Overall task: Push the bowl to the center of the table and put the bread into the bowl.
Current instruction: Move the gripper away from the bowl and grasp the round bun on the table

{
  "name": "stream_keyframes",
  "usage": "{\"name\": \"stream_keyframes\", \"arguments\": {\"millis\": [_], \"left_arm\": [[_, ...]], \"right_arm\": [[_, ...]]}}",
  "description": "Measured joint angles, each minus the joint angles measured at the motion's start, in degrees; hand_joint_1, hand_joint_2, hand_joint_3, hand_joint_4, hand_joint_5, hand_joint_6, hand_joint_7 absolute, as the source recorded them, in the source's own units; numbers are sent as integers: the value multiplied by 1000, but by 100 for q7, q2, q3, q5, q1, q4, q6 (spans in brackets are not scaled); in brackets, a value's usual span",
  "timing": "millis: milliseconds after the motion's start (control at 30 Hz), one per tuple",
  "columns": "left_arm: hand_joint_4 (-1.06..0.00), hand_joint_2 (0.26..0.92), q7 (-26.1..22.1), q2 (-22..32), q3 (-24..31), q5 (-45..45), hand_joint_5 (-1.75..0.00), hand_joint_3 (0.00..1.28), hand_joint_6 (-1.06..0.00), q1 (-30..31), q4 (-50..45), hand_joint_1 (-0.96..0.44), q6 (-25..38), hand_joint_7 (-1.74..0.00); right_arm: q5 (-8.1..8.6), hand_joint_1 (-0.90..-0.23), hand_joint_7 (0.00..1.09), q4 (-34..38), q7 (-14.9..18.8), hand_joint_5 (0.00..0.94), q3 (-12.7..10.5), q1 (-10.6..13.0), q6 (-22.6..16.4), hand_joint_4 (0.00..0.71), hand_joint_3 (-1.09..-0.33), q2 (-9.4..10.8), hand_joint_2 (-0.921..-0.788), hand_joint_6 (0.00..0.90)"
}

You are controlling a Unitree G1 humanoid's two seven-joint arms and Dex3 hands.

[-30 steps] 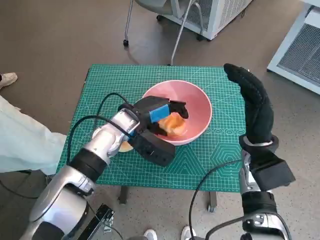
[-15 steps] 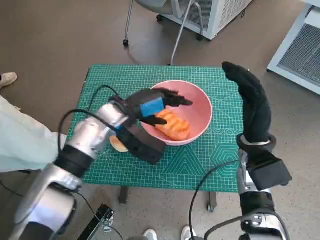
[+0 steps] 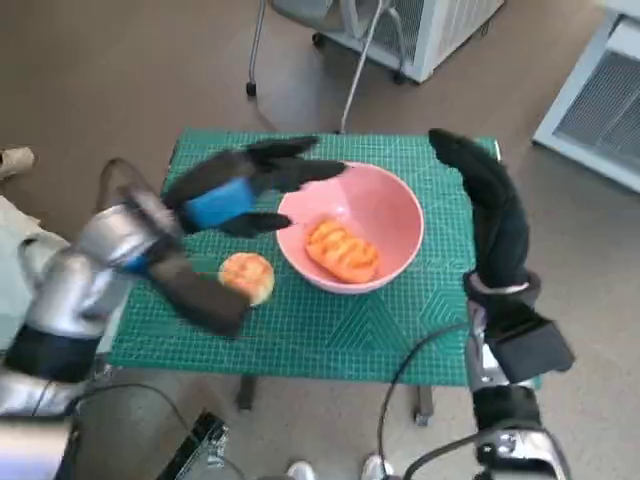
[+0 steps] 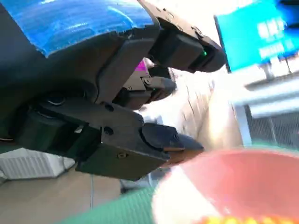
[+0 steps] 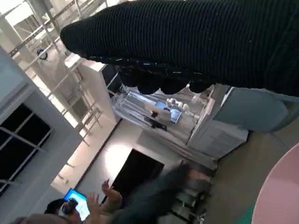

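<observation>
The pink bowl [image 3: 385,215] stands on the green mat, a little right of the table's middle, with an orange ridged bread [image 3: 342,251] lying inside it. A second round bread [image 3: 247,275] lies on the mat just left of the bowl. My left hand [image 3: 245,185] hovers open above the mat beside the bowl's left rim, fingers spread and holding nothing. My right hand [image 3: 480,190] stands raised by the bowl's right side, fingers straight, not touching it. The left wrist view shows the black fingers [image 4: 154,140] above the bowl's rim [image 4: 205,172].
The green cutting mat [image 3: 330,325] covers the small table. A chair's legs [image 3: 300,50] and a white cabinet [image 3: 420,30] stand beyond the far edge. A person's pale sleeve [image 3: 15,230] is at the left. Black cables [image 3: 410,380] hang by the near edge.
My left hand let go of the orange bread inside the bowl, then lifted out and drew back left. The round bread on the mat is now uncovered. My right hand barely moved.
</observation>
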Motion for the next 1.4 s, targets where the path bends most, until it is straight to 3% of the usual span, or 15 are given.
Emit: {"name": "stream_keyframes", "arguments": {"millis": [267, 433, 567, 700, 1067, 1400], "left_arm": [[-170, 836, -1427, 642, 649, -610, 0, 32, -386, 830, -1240, 140, 743, -7], [-58, 761, -2511, 1048, 736, -702, 0, 4, -294, 1177, -1782, 119, 1230, -1], [-32, 738, -3063, 1219, 748, -837, 0, 1, -262, 1303, -1904, 97, 1364, 0], [-25, 734, -3219, 1237, 758, -929, 0, 0, -254, 1356, -1863, 84, 1350, 0], [-38, 735, -3176, 1184, 723, -861, -5, 2, -271, 1413, -1532, 85, 1178, -9], [-58, 739, -3111, 884, 315, -479, -11, 3, -294, 1305, -1127, 81, 1168, -16]], "right_arm": [[2, -540, 877, 12, 23, 32, 36, -3, -3, 386, -754, 2, -921, 47], [29, -533, 877, 18, 79, 32, 55, -4, -2, 386, -758, 3, -921, 46], [107, -535, 878, 30, 132, 32, 65, -6, 0, 386, -758, 6, -921, 46], [178, -539, 879, 46, 191, 32, 75, -14, 3, 386, -757, 11, -921, 45], [181, -549, 881, 71, 223, 31, 84, -17, 16, 384, -754, 5, -921, 43], [186, -546, 882, 71, 245, 30, 86, -20, 19, 384, -754, -6, -921, 37]]}}
